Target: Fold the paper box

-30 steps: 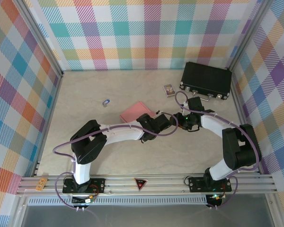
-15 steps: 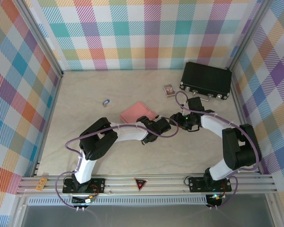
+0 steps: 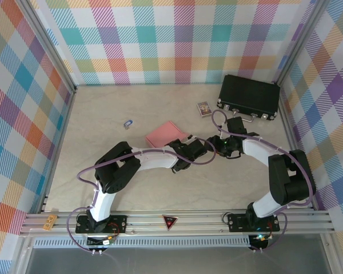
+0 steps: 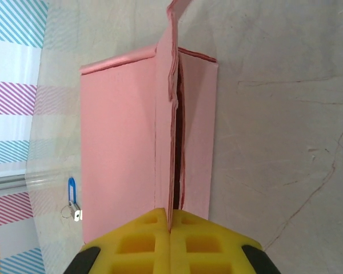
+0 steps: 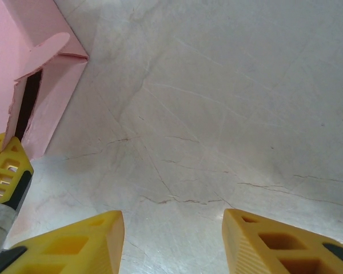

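Observation:
The salmon-pink paper box (image 3: 162, 135) lies flat on the table, just left of centre. In the left wrist view the paper box (image 4: 123, 142) has one flap standing upright along its right side. My left gripper (image 4: 170, 221) is shut on the near end of that raised flap, yellow pads pressed together with the thin cardboard edge between them. From above, the left gripper (image 3: 182, 141) sits at the sheet's right corner. My right gripper (image 5: 172, 228) hangs open over bare table, right of the paper box (image 5: 14, 51); from above, the right gripper (image 3: 213, 141) faces the left one.
A black hard case (image 3: 248, 97) lies at the back right, with a small printed card (image 3: 204, 108) to its left. A blue tag (image 3: 127, 123) lies left of the sheet. Plaid walls enclose the table on three sides.
My left gripper's jaws have closed on the raised flap. The left arm's elbow swung rightward, and the pink sheet shifted slightly away. The right arm has stayed still.

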{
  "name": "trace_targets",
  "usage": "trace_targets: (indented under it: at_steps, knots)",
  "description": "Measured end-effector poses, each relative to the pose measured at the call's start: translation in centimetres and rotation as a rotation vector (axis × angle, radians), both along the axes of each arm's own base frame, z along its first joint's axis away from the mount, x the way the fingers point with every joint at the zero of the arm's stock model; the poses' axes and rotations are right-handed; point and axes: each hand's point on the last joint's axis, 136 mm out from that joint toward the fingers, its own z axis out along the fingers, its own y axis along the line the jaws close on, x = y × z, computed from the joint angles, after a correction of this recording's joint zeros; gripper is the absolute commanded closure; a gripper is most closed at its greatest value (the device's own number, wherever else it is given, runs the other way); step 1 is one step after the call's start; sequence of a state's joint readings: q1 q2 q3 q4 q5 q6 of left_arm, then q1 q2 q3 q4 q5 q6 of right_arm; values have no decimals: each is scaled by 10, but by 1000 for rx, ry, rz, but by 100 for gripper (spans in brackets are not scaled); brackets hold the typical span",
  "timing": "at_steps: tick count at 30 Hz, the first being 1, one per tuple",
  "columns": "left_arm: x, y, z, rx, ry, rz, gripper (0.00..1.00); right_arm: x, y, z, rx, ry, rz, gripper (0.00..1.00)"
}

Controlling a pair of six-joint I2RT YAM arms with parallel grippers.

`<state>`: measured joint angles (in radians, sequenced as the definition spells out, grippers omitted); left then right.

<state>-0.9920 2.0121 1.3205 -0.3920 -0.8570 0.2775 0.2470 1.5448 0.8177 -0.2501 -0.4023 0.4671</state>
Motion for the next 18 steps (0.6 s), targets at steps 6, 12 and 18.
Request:
trace_targets:
  at_steps: [6,12,18]
  knots:
    - [2,-5,22,-68,3,4,100,-1,7,-1,48,-3,-3,53]
    - [9,-7,50,-164,5,27,100,-4,32,-4,111,-3,22,55]
    - [9,-6,52,-186,47,40,100,-6,64,-13,163,12,61,55]
